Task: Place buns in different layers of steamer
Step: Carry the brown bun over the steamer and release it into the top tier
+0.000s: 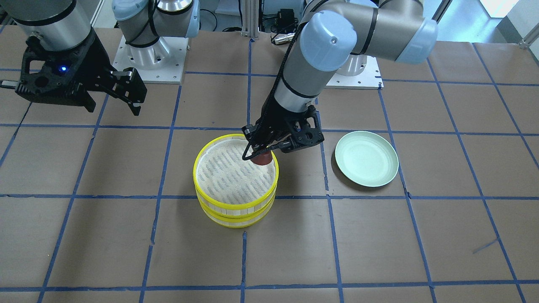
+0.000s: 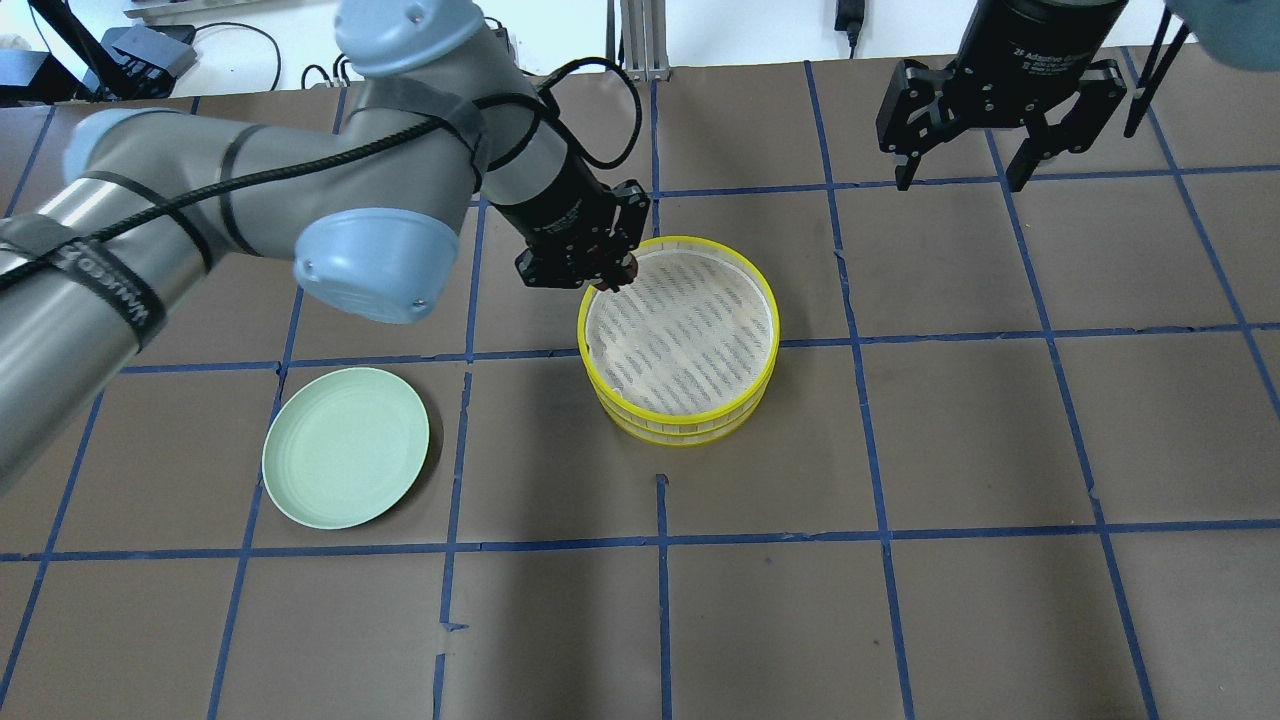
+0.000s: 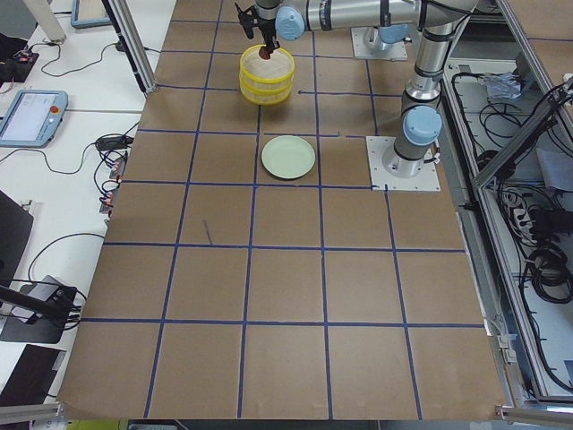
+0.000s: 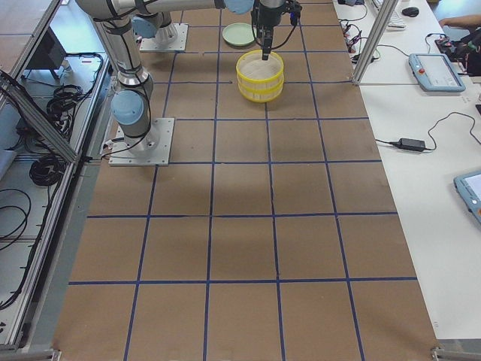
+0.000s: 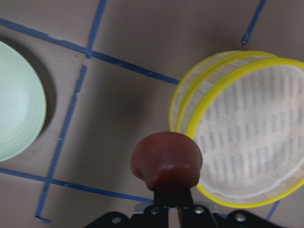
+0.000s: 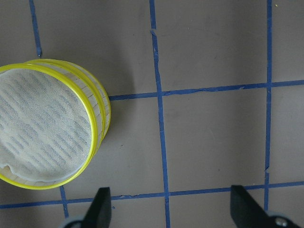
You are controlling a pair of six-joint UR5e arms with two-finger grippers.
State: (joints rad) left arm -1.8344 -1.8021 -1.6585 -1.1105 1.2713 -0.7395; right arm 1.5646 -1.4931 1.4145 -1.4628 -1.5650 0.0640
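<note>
We log along the counter [image 2: 1000,450], from its left end to its right end. It is brown paper with a blue tape grid.

We note the plate [image 2: 345,446], pale green and lying flat. It is on the left-end side of the steamer stack and well apart from it.

Next is the left gripper [image 2: 612,272], pointing down and clenched on the brown bun [image 5: 166,160]. In the wrist view the bun's rounded dome bulges out past the fingertips. We place the bun at the top tier [image 2: 690,417], by its rim on the plate side. The front view puts it over the liner [image 1: 231,176] just inside the rim. The wrist view puts it beside the rim, so we cannot settle which. It does not touch the liner.

The top tier sits squarely on the lower tier [image 1: 236,222], their yellow rims one above the other. The stack stands near mid-counter, well away from every edge. The top tier covers the lower one, so we cannot see inside it.

Last is the right gripper [image 2: 962,183], released, with its fingers spread wide and gripping nothing. It hangs above the counter on the right-end side of the stack, well apart from it.
</note>
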